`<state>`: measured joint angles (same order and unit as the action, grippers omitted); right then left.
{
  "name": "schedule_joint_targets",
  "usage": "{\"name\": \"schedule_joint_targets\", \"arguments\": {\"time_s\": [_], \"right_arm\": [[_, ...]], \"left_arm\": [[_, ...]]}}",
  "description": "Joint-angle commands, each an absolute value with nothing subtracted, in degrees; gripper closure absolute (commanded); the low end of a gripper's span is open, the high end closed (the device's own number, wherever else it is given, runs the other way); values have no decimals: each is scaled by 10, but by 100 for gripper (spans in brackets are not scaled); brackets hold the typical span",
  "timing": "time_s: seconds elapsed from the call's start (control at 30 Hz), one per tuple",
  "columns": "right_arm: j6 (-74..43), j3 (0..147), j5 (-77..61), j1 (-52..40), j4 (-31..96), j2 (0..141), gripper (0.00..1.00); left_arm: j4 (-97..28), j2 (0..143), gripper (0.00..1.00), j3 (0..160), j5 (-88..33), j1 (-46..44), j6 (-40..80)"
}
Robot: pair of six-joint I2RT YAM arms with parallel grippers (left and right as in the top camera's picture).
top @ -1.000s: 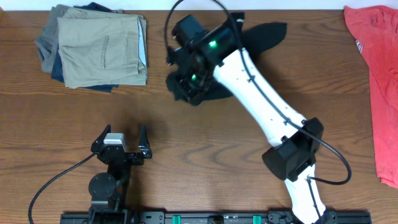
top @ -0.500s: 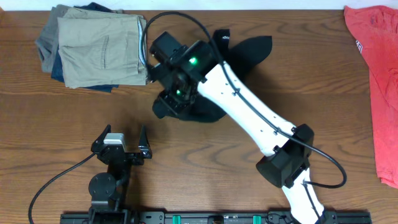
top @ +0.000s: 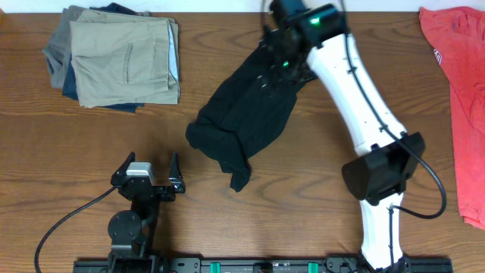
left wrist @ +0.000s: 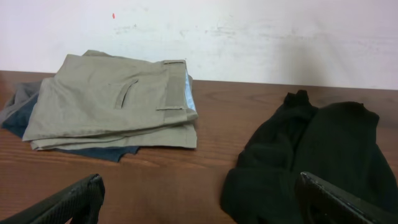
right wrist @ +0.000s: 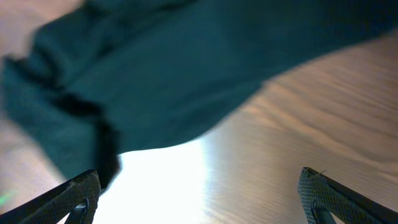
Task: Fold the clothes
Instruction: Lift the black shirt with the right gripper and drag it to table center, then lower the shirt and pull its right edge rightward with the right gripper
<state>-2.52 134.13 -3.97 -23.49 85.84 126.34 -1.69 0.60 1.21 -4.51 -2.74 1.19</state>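
The clothes, one black garment (top: 246, 117), lie crumpled in a long diagonal strip across the middle of the wooden table (top: 91, 144). My right gripper (top: 279, 54) hovers over the strip's far end. In the right wrist view this gripper (right wrist: 199, 199) is open with only bare table between its fingers (right wrist: 78, 198), and the garment (right wrist: 155, 68) lies blurred just beyond them. My left gripper (top: 151, 173) stands open near the front edge, left of the garment's near end. From its own wrist view, the left gripper (left wrist: 202, 202) holds nothing and the garment (left wrist: 323, 155) lies ahead to the right.
A stack of folded tan, grey and blue trousers (top: 117, 57) lies at the back left, also in the left wrist view as the trousers (left wrist: 118, 102). A red-coral shirt (top: 464, 83) hangs over the right edge. The right arm (top: 364, 114) crosses the table's right half.
The right arm swung from beside the trousers to the back centre, leaving the garment behind in a long strip. Its gripper opened and let the garment go. The left arm stayed still.
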Motion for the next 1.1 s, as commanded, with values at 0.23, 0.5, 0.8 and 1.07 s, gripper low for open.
{"name": "schedule_joint_targets", "arguments": {"time_s": [0.23,0.5,0.8,1.07], "right_arm": [[-30,1200,10,-152,757,1244,3],[-13,1030,-67,-147,560,1244,28],[-2,905,-110,-158,393,1244,36],[-1,872,-131,-158,337,1244,50]], "left_arm": [[-36,3,2,2,-53,-29,4],[-36,3,2,2,-53,-29,4],[-36,3,2,2,-53,-29,4],[-36,3,2,2,-53,-29,4]]}}
